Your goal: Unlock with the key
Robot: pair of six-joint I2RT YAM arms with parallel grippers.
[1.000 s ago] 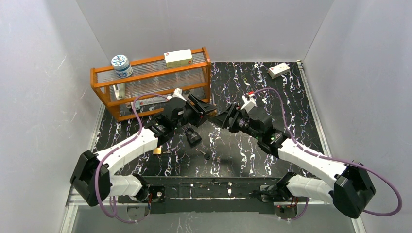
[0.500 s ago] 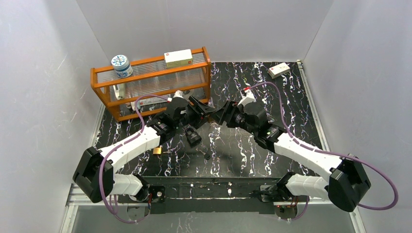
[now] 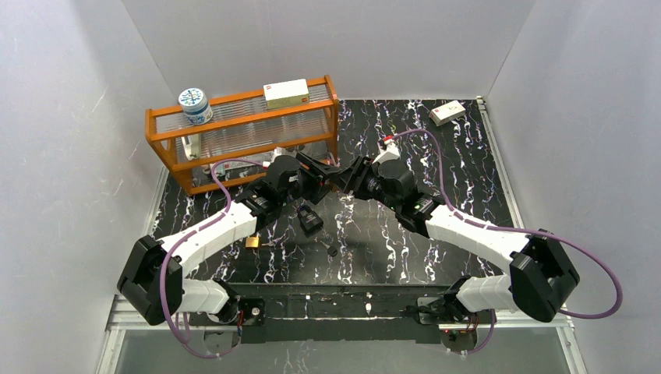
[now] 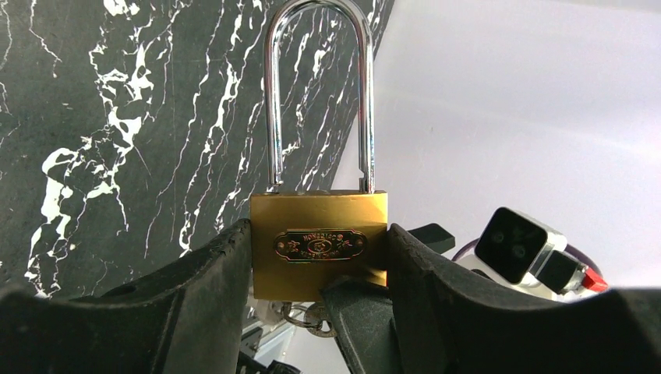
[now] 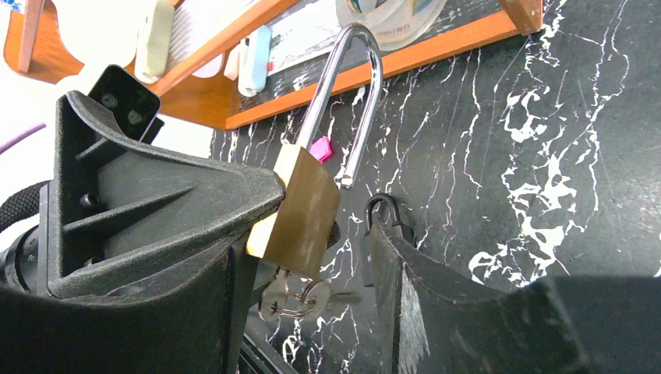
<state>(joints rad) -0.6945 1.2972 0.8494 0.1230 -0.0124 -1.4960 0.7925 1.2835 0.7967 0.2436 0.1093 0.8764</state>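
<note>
Top external view: left gripper (image 3: 323, 170) and right gripper (image 3: 348, 178) tip to tip above the table (image 3: 374, 249), just in front of the right end of the shelf (image 3: 234, 101).

1. Padlock (image 4: 319, 245): brass body with a long steel shackle (image 4: 316, 86) pointing away from the left wrist. The body is pinched at both sides between the left fingers (image 4: 210, 273) and held clear of the table. Whether the shackle is latched cannot be told.
2. Keys (image 5: 290, 300): on a ring, hanging at the underside of the padlock. Whether one sits in the keyhole cannot be told.
3. Right gripper: jaws apart, one on each side of the keys, with a gap showing to the far finger (image 5: 436, 296). Nothing gripped.
4. Black lock (image 3: 309, 220): lying on the table, near the grippers on their near side.
5. Small brass lock (image 3: 252, 243): on the table, just beside the left forearm.
6. Shelf, top: tin (image 3: 194, 105) at the left end, box (image 3: 286, 93) toward the right.
</note>
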